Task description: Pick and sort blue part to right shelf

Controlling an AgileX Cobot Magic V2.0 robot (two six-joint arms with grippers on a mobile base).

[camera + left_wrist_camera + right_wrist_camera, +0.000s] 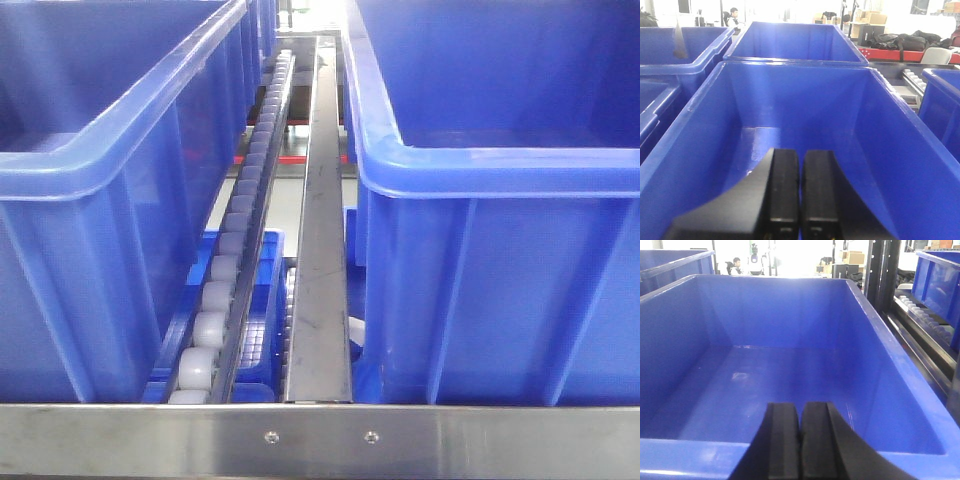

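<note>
A: Start with the front-facing view. What is there?

B: The right shelf (pixel 320 438) fills it: a stainless front rail with two screw heads runs across the bottom, and a flat steel divider rail (pixel 320 250) runs away from it up the middle. Just left of that divider lies a pale grey roller track (pixel 232 270). A large blue bin (pixel 100 190) sits on the left of the tier and another large blue bin (pixel 500 200) on the right, each touching or nearly touching the front rail. Below, between them, part of a lower blue bin shows.

A: And the blue part?

B: I cannot find it in this view, and neither arm shows here.

A: The left wrist view?

B: The left gripper (pixel 800 200) hangs over the near end of an open blue bin (pixel 790 125), its two black fingers pressed together with only a thin seam between them and nothing held. A second bin (pixel 795 42) stands behind, more bins at the far left, and rollers show at the right edge. No blue part shows in the bin.

A: The right wrist view?

B: The right gripper (pixel 800 445) sits over the near rim of another blue bin (pixel 790 365), fingers likewise closed together on nothing. A roller track (pixel 925 317) runs along the right. The bin floor looks bare; the blue part is not visible in any view.
</note>
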